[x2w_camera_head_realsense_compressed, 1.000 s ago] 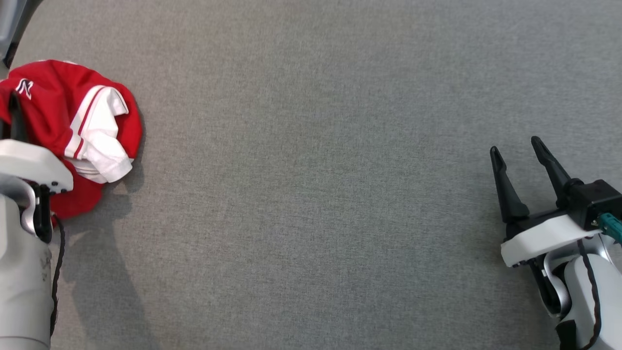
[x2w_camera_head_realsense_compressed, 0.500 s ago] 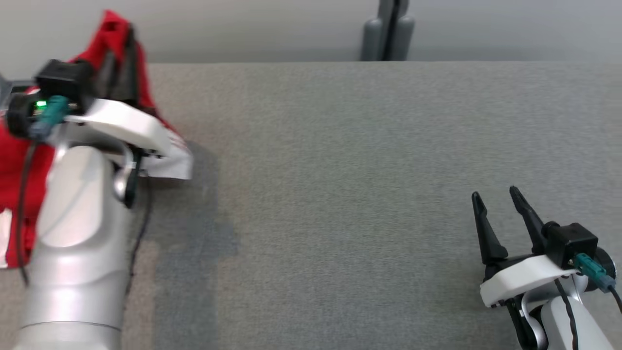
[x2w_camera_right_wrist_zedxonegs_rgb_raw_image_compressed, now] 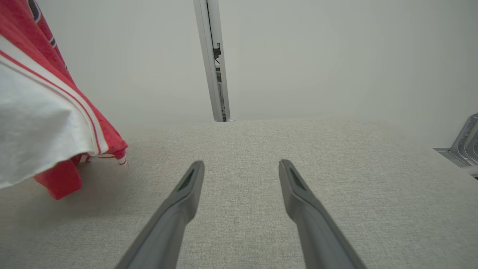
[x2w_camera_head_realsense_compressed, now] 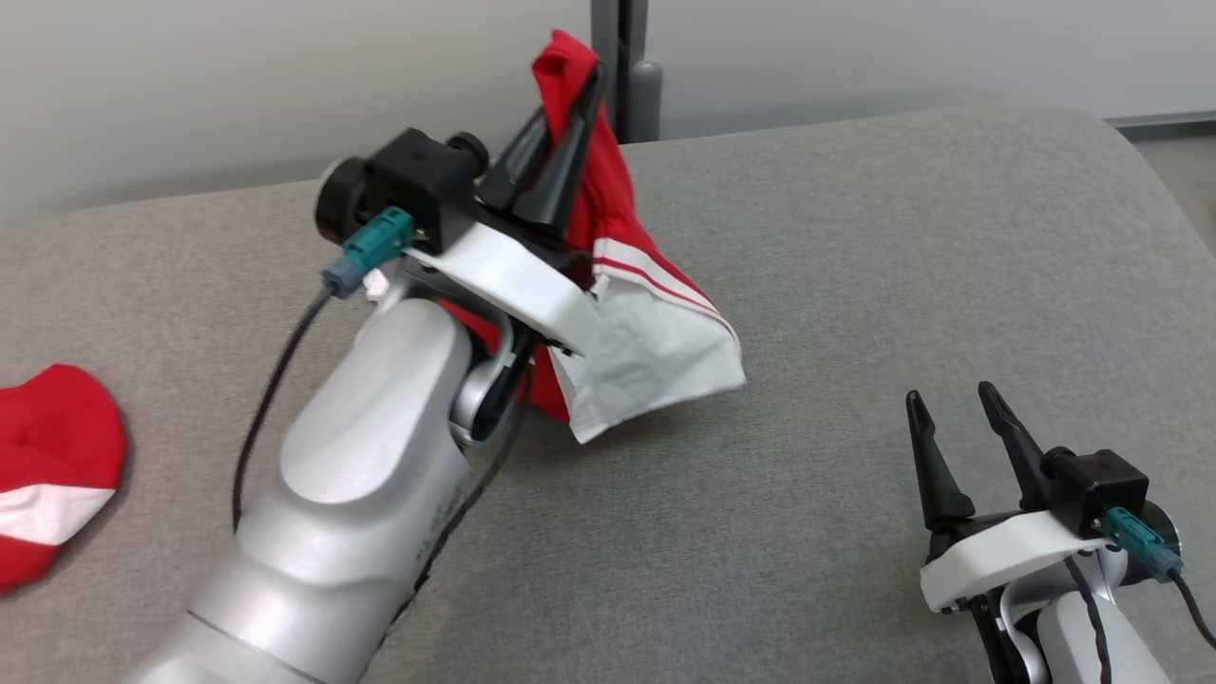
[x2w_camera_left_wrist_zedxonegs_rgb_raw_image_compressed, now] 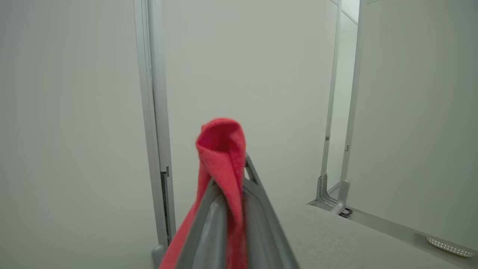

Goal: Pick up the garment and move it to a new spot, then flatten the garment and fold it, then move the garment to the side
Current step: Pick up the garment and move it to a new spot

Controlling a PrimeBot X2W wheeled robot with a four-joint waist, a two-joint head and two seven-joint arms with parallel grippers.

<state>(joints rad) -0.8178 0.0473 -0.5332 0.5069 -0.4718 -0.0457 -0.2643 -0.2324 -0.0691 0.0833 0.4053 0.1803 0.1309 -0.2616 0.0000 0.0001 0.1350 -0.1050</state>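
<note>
Garment, red with a white panel and stripes, hung from my left gripper. Its jaws were clenched on a narrow red fold that poked out past the tips. The cloth dangled over the far part of the grey table, its lowest corner close to the surface; I could not tell whether it touched. My right gripper stood released and empty by the near right edge, well apart from the cloth.

I judged the pinch thin: a quick swing might pull the fold free and drop everything in a heap. A trailing corner might also catch on the rough covering and bunch, making flattening harder.

I counted one garment held, one other red-and-white bundle lying at the left, possibly separate, two grippers, and one grey post behind.
</note>
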